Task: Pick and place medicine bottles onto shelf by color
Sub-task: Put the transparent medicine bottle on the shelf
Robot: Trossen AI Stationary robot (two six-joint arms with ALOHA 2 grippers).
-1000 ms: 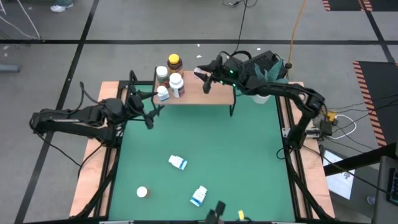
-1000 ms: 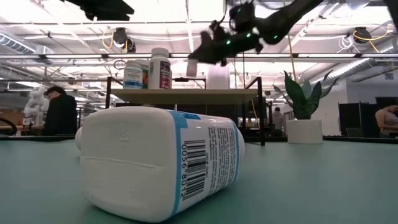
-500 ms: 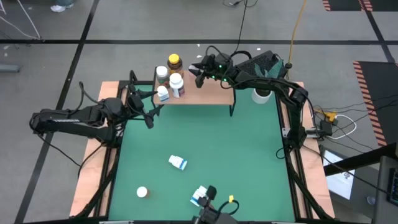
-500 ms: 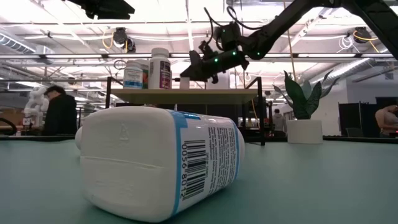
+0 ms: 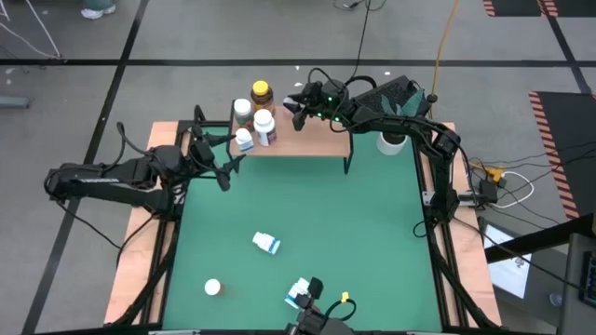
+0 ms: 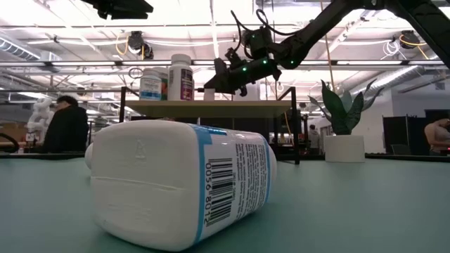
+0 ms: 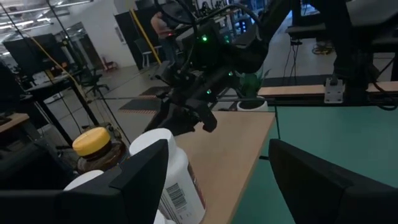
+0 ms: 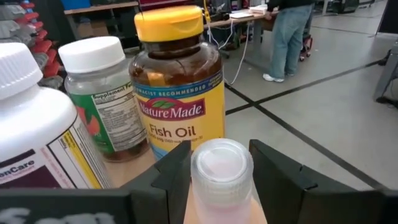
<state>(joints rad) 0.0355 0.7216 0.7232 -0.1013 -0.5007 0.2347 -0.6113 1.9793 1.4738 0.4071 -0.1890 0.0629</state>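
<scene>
my right end effector point(image 8: 217, 186) is clamped on a small pale bottle with a clear ribbed cap point(image 8: 221, 165), upright over the light wood shelf with thin black legs point(image 5: 317, 140), beside the amber fish oil bottle with yellow lid point(image 8: 177, 81), so like colours group. my left end effector point(image 7: 217, 180) waits open just off the shelf.

The shelf point(image 5: 312, 138) stands at the table's point(image 5: 372, 233) far edge. Four bottles point(image 5: 253, 119) cluster on its left end. To their right, the right pincer point(image 5: 296, 105) hovers over the shelf; the left pincer point(image 5: 223, 166) lies before its left corner. Three bottles point(image 5: 266, 243) lie near the table's front.
</scene>
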